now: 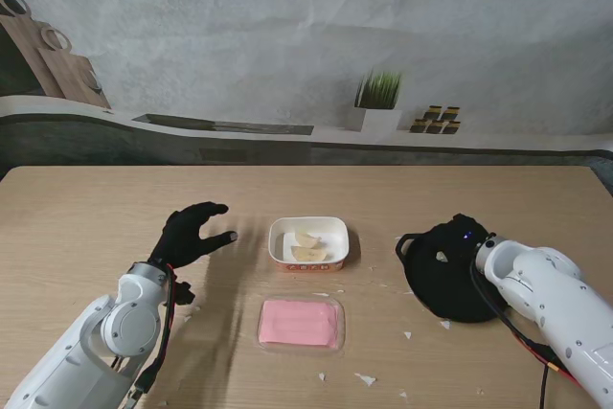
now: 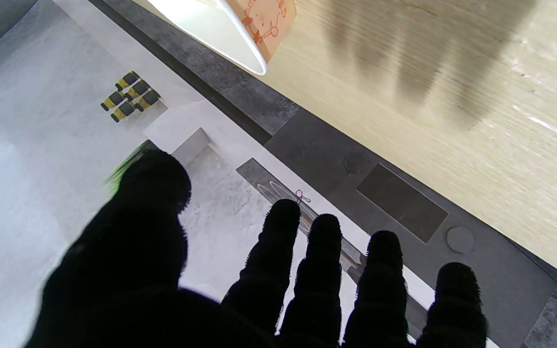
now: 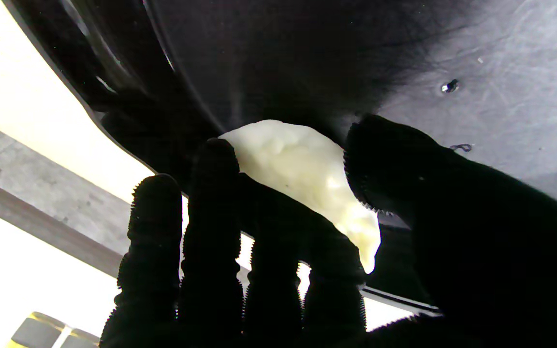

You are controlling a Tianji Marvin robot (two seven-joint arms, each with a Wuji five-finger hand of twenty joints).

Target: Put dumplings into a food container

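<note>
Pinching a dumpling (image 3: 302,174) over the black plate (image 1: 431,284), your right hand (image 1: 450,246) grips while your left hand (image 1: 192,234) hovers spread, empty.

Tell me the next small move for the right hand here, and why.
Probably lift the right hand off the black plate and carry it left to the white container. The wrist view shows its fingers and thumb closed around a dumpling, while the container already holds some and has room.

red print on container (image 2: 264,19) wall, unreadable
</note>
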